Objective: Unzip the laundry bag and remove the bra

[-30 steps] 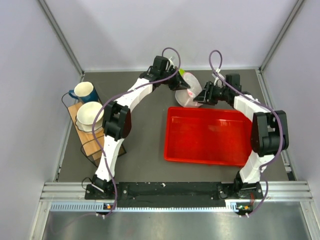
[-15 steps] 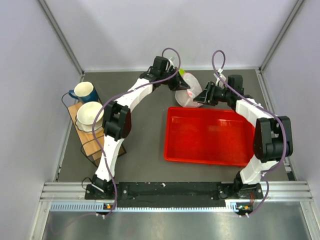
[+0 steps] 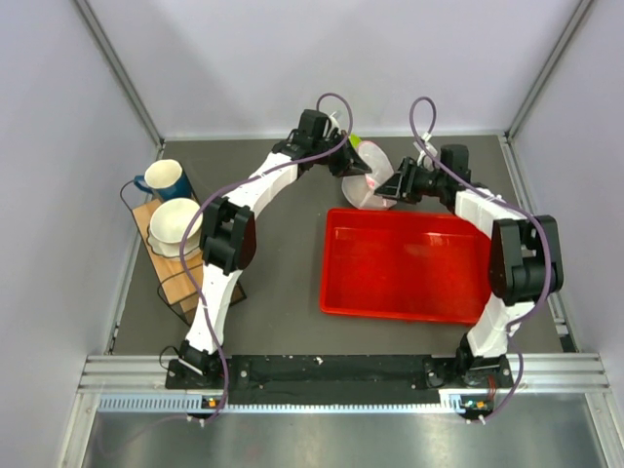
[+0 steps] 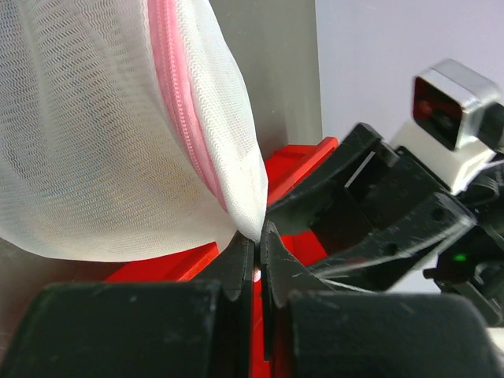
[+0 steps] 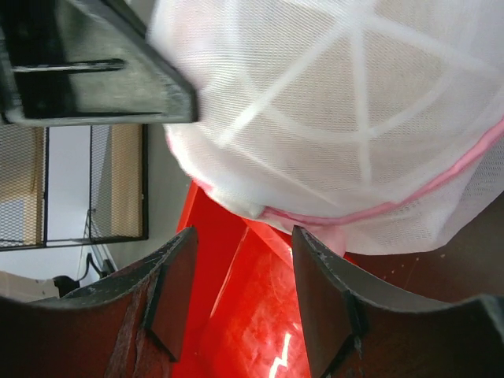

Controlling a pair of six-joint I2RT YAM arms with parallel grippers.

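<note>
The laundry bag (image 3: 370,181) sits just beyond the red tray's (image 3: 405,265) far edge, zipper shut, mesh pinched by the left gripper (image 4: 256,236). The right gripper (image 5: 244,236) gapes wide beside it. The tan tint inside may be the bra (image 5: 315,94).

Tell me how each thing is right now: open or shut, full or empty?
laundry bag: zipped shut, its pink zipper closed.
left pincer: shut on the laundry bag's mesh edge.
right pincer: open, facing the bag, gripping nothing.
red tray: empty.
blue mug: upright, looks empty.
white bowl: upright, looks empty.
</note>
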